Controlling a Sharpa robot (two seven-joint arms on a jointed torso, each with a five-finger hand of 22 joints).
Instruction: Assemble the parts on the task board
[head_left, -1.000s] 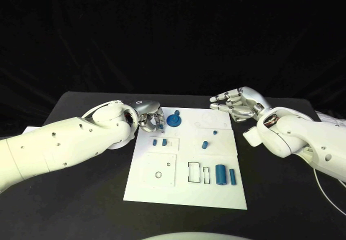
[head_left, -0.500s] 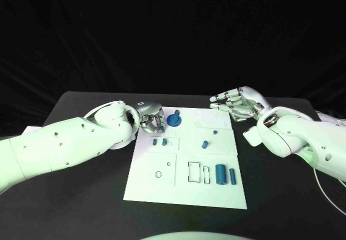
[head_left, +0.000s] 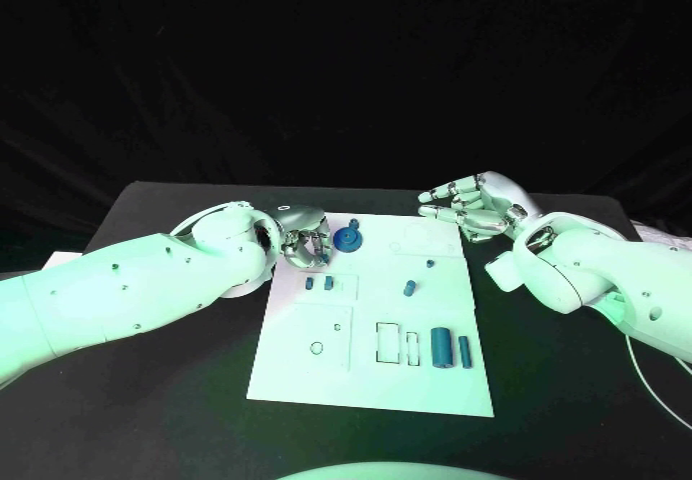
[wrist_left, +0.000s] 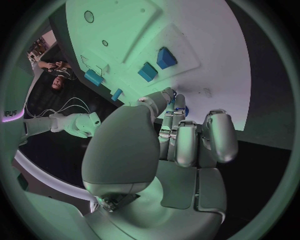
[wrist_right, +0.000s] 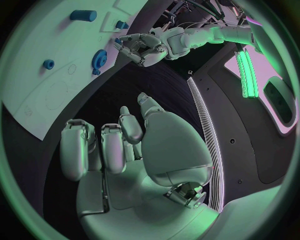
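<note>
Head view: the left hand hovers at the task board's ten o'clock corner, fingers curled inward; whether they pinch a small part I cannot tell. Just beside it, toward three o'clock, a blue gear sits on the board. The right hand hangs off the board's one o'clock corner, fingers curled on nothing. Out from the hands, two small blue blocks lie at nine o'clock, a short blue peg near the centre, and two blue cylinders at five o'clock beside outlined slots. Most parts look loose, so I judge assembly barely begun.
</note>
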